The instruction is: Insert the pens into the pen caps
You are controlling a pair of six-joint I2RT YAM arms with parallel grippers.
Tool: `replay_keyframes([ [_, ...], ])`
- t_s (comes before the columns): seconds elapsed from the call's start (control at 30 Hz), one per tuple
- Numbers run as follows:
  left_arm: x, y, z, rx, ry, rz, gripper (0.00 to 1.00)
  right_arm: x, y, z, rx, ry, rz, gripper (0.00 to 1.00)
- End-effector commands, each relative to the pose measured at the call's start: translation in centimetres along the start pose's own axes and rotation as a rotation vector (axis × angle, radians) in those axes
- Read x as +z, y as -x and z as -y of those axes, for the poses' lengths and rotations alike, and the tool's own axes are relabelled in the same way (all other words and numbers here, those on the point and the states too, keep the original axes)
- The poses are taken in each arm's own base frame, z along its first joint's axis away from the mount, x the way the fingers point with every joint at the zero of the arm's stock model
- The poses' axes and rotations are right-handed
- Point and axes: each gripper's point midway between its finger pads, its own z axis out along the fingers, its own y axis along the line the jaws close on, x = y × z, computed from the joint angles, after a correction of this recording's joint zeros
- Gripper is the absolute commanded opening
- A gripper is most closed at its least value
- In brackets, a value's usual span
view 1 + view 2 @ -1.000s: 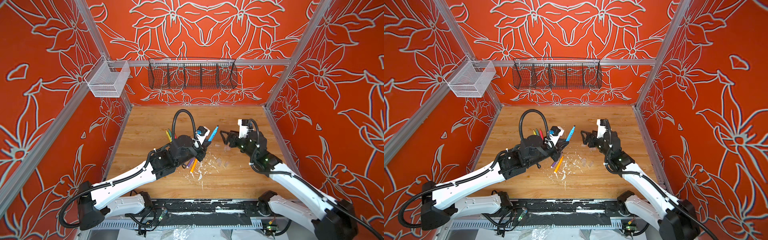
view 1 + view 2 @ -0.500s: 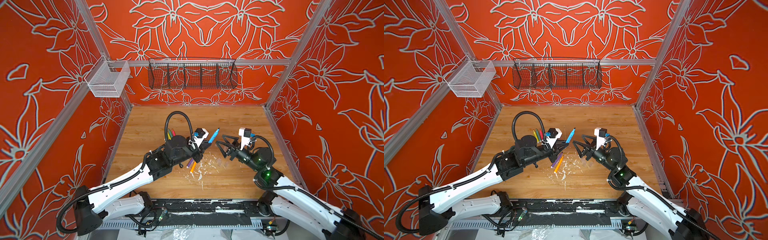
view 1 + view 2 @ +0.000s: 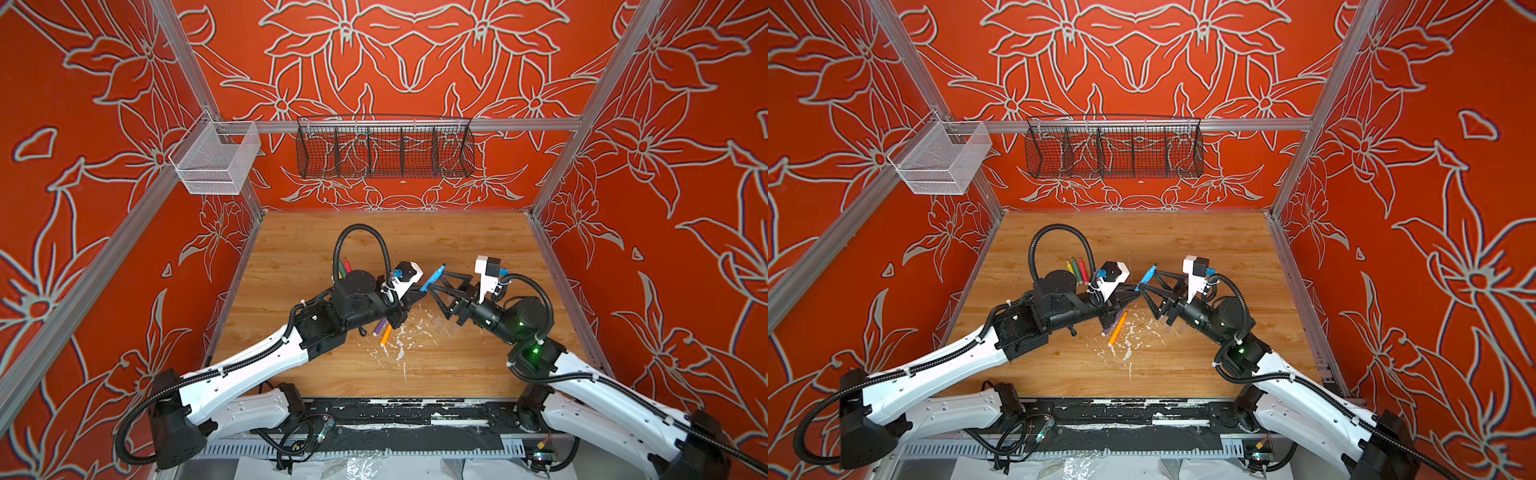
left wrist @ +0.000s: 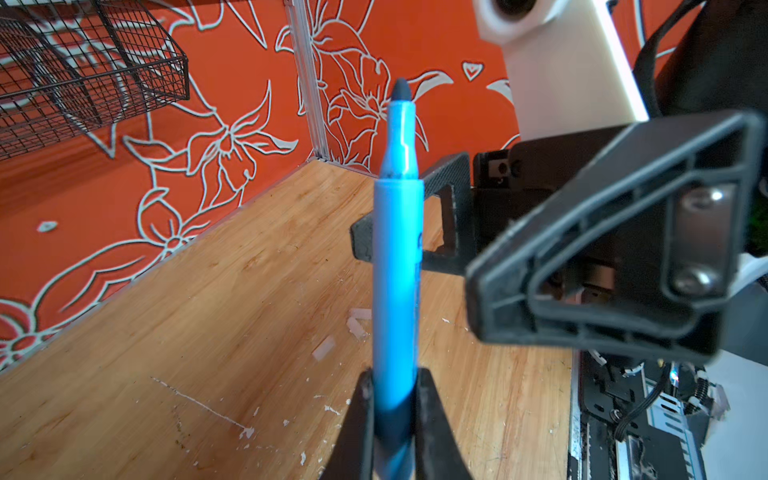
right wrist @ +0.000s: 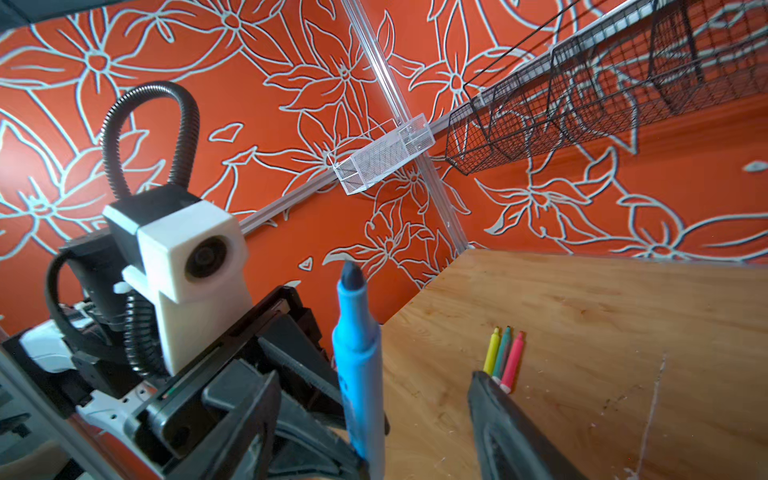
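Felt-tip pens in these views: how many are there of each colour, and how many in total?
Blue felt-tip pen: 1
Yellow felt-tip pen: 1
Green felt-tip pen: 1
Pink-red felt-tip pen: 1
Purple felt-tip pen: 1
Orange felt-tip pen: 1
Total: 6

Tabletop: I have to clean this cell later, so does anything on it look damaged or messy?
Yes: white flecks litter the wooden table near its middle, beside the loose orange pen, and the black front strip is scraped white in patches.
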Motion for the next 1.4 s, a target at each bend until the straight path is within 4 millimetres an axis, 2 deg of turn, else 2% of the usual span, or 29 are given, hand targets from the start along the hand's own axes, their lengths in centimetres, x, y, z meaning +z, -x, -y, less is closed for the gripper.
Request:
replay_keyframes([
  [0.0,-0.2,0.6,0.7,0.046,-0.042,0.012,0.0,0.1,2.1,-1.0,-0.008,0.012,0.062,0.63],
  [0.1,-0.1,0.5,0.9,0.052,-0.055,0.005,0.0,0.4,1.9,-0.9,-0.008,0.01,0.051,0.56],
  [0.47,0.3,-0.2,0.7,0.076,-0.043,-0.017,0.0,0.0,2.8,-1.2,-0.023,0.009,0.075,0.47],
  [0.7,0.6,-0.3,0.8,0.075,-0.052,-0.018,0.0,0.5,2.9,-1.5,-0.022,0.019,0.067,0.2],
  [0.73,0.6,-0.3,0.8,0.074,-0.052,-0.018,0.04,0.6,2.8,-1.4,-0.021,0.014,0.065,0.16],
  [0.87,0.5,-0.1,0.8,0.072,-0.051,-0.011,0.32,1.2,2.4,-1.4,-0.016,0.007,0.059,0.05],
  [1.03,0.6,-0.2,0.5,0.071,-0.035,-0.015,0.44,2.2,1.7,-2.4,-0.025,0.031,0.038,0.03],
  [1.23,0.7,-0.3,0.3,0.074,-0.025,-0.014,0.43,2.4,1.7,-3.3,-0.028,0.052,0.05,0.01],
  [1.37,0.8,-0.4,0.3,0.076,-0.024,-0.019,0.34,2.1,1.8,-3.7,-0.025,0.055,0.062,0.01],
])
